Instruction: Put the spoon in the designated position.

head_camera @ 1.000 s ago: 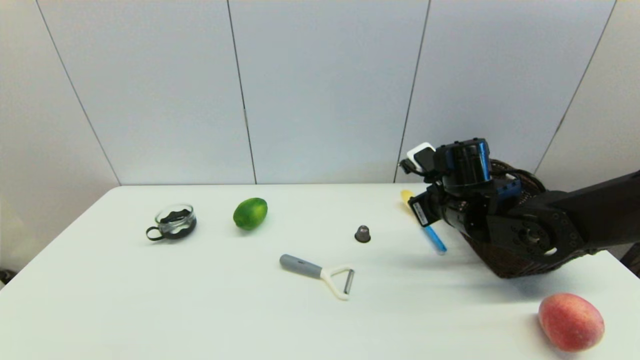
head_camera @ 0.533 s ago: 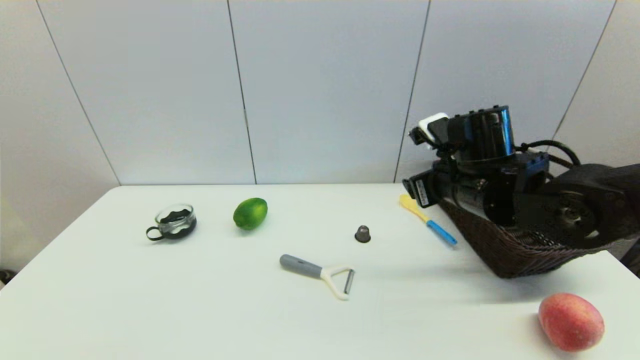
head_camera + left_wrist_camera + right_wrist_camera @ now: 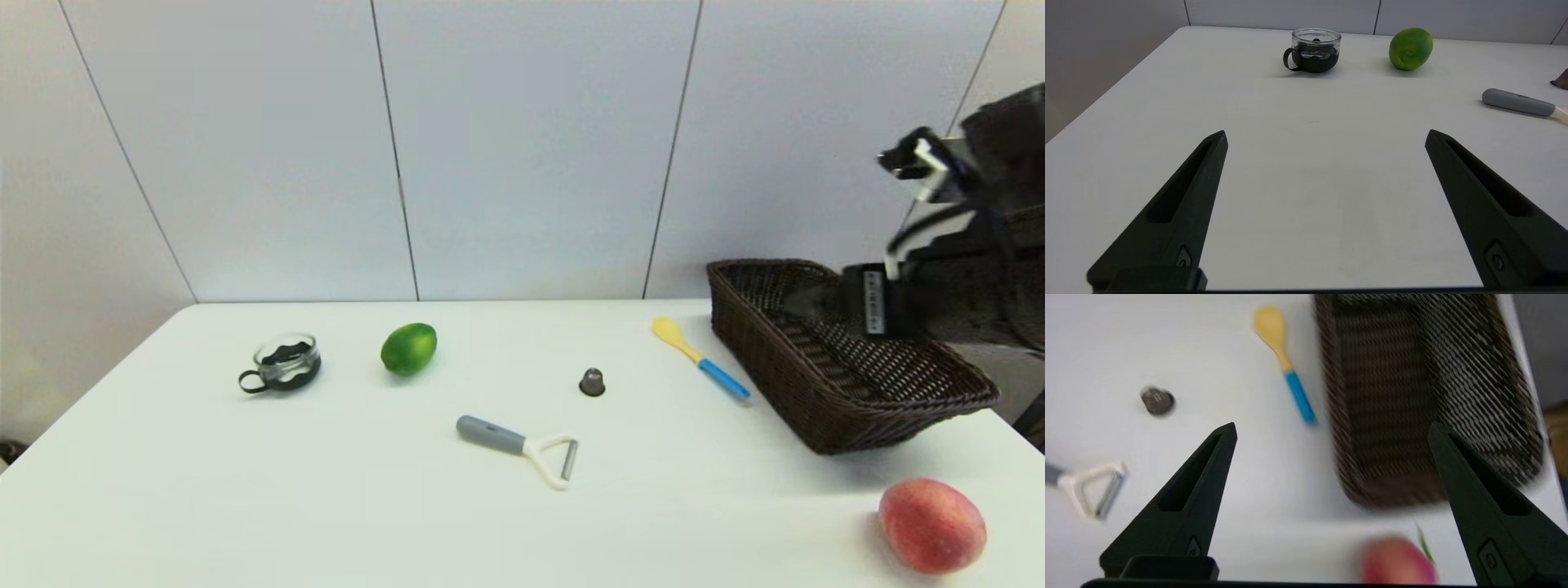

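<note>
Spoon (image 3: 700, 362) is just lying flat on the white tabletop (image 3: 326, 506), right beside the dark wicker basket (image 3: 849, 408) but outside it, yellow bowl pointing toward the wall and blue handle toward the robot. Right gripper (image 3: 1331, 428) hangs up high above the basket area, fingers spread wide, holding nothing. Left gripper (image 3: 1325, 136) sits low over the tabletop's left side, wide open and empty too, facing the glass cup (image 3: 1314, 50) and lime (image 3: 1410, 48).
</note>
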Robot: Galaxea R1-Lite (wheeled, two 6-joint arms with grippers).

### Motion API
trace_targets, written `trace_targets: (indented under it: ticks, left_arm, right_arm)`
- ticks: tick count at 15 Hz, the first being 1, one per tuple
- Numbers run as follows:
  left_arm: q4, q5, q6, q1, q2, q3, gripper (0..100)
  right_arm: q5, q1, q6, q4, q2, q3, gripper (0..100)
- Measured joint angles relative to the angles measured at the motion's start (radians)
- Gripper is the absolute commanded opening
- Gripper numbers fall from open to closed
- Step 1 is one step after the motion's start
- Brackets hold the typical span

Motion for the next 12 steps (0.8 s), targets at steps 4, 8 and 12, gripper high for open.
trace_targets:
  ticks: [4, 8, 12]
  left_arm:
    - [0.000, 0.000, 0.000, 0.000, 0.000, 0.000, 100]
    - [0.001, 0.000, 0.000, 0.000, 0.000, 0.000, 100]
    - [0.001, 0.000, 0.000, 0.000, 0.000, 0.000, 100]
  right_arm:
    - [0.166, -0.179, -0.081, 0.049, -0.283, 0.123, 100]
    - [0.261, -0.306, -0.173, 0.055, -0.620, 0.300, 100]
    - [0.299, -0.339, -0.216, 0.054, -0.936, 0.490, 100]
